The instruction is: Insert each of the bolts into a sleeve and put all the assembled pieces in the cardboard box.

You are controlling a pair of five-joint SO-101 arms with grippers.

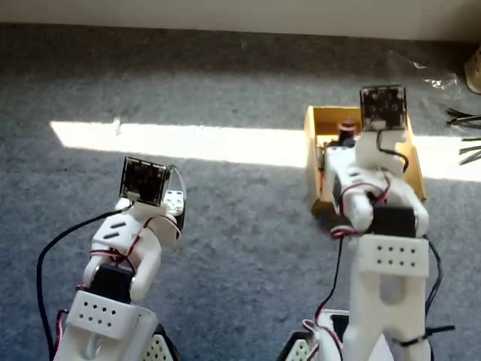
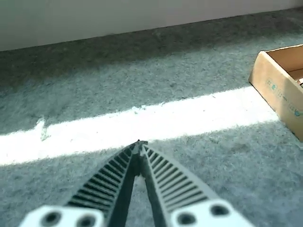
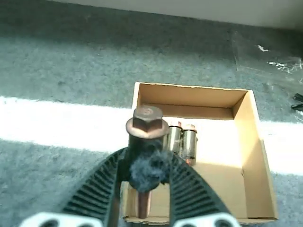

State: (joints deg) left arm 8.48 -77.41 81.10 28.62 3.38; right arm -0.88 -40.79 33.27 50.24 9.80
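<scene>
Nearest, the left gripper (image 2: 138,146) hangs well above the grey carpet (image 1: 248,226). Its two ribbed fingers are pressed together to a point with nothing between them. It is well apart from the cardboard box (image 2: 277,87), which sits off to its right.

The right gripper (image 3: 147,158) is over the box and clamped on an assembled piece. Its fingers squeeze a dark, fuzzy-looking sleeve (image 3: 149,170) with a copper-coloured bolt (image 3: 147,124) run through it. The bolt's long axis stands across the fingers. Its hex head sticks up above the fingers, while the bare end of the shank pokes out of the sleeve's other end, down below the fingers.

The box stands open-topped on the carpet. Two more pieces (image 3: 182,138) lie on its floor side by side, touching or nearly so. Their long axes are parallel and run from the near wall toward the far wall. They are in the half of the box toward the left arm, closer to the far wall than the near one.

A bright stripe of sunlight (image 1: 225,143) crosses the carpet and the box. Beyond the box's far right corner lies a crumpled clear plastic bag (image 3: 270,52).
</scene>
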